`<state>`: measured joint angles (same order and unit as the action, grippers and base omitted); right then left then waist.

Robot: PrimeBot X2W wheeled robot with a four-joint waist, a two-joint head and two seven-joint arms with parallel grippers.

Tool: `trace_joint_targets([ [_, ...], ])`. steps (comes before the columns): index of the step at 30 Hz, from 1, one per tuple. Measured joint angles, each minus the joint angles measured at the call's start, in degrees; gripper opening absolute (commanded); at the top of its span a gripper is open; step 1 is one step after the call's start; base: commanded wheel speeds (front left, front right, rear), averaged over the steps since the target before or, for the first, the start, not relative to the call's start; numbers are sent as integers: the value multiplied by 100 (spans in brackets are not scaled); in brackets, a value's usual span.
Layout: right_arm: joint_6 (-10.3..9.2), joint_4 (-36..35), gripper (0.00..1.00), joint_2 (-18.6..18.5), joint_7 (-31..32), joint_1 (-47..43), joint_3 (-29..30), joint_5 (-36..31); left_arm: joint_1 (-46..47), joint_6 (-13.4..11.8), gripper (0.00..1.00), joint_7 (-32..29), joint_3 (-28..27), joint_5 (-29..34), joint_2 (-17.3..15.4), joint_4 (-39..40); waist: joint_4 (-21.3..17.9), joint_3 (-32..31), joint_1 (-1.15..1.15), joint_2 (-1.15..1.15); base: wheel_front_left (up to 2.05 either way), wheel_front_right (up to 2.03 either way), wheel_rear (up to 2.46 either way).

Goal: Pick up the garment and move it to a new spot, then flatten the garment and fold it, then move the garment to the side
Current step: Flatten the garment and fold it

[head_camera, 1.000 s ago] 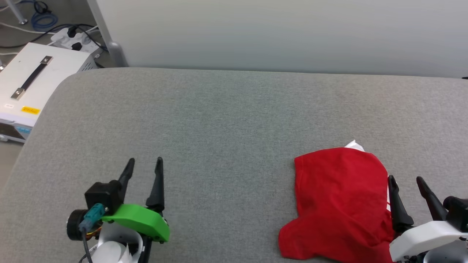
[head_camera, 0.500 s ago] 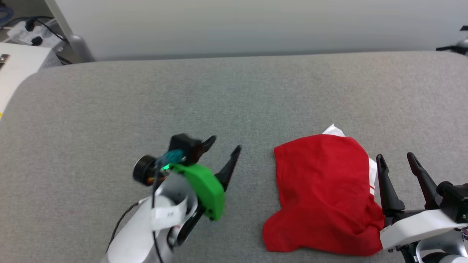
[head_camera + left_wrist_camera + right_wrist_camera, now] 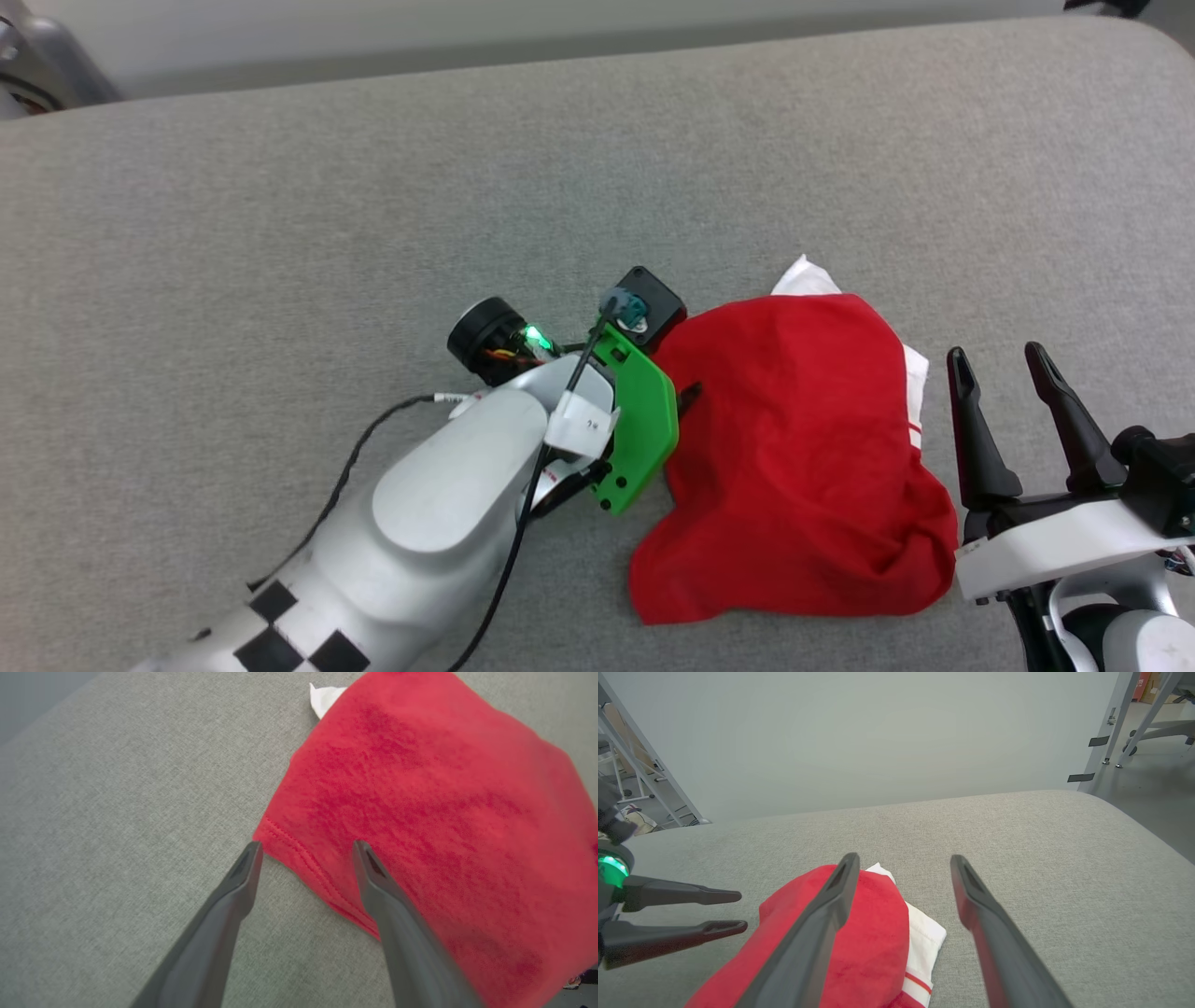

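The garment [image 3: 794,457] lies bunched on the grey surface, plain red side up, with a white sleeve [image 3: 808,278] peeking out at its far edge and red-striped trim on its right. My left gripper [image 3: 684,364] is open at the garment's left edge, largely hidden by its green bracket. In the left wrist view the left gripper [image 3: 307,845] straddles the stitched hem corner of the garment [image 3: 420,812], one finger over cloth, the other over bare surface. My right gripper [image 3: 997,359] stands open just right of the garment, holding nothing. In the right wrist view the right gripper [image 3: 904,858] is beside the garment [image 3: 873,933].
The grey padded surface [image 3: 280,233] stretches wide to the left and back. Its rounded right edge [image 3: 1134,816] drops to the floor, where metal legs [image 3: 1153,723] stand. A pale wall [image 3: 878,742] runs behind. My left gripper [image 3: 740,912] shows at the right wrist view's left.
The head camera has turned right and down. My left arm has swung right across the surface, from well left of the garment to its left edge. The garment has not moved.
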<state>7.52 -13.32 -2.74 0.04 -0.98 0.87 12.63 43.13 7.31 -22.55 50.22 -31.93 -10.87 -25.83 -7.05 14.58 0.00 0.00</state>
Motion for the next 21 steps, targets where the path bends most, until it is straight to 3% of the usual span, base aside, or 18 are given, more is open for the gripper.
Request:
trace_joint_targets([
  [10,0,331,100,1,-269,148,-187,301,1188,2,100,-603,1753,-304,-285,-730,-336,476,0,0,0,0,0],
  [17,0,542,100,-2,-421,232,-223,469,1534,1,100,-633,2100,-566,-288,-788,-520,692,0,0,0,0,0],
  [18,0,566,100,-2,-438,241,-234,475,1543,1,83,-728,2105,-579,-280,-769,-540,707,0,0,0,0,0],
  [19,0,597,100,-2,-444,248,-246,478,1554,1,17,-822,2106,-580,-279,-725,-556,716,0,0,0,0,0],
  [20,0,623,100,-1,-452,255,-255,481,1551,-1,0,-896,2104,-560,-277,-677,-567,718,0,0,0,0,0],
  [21,0,645,100,-1,-460,261,-259,482,1533,-1,0,-1026,2101,-502,-272,-597,-573,713,0,0,0,0,0],
])
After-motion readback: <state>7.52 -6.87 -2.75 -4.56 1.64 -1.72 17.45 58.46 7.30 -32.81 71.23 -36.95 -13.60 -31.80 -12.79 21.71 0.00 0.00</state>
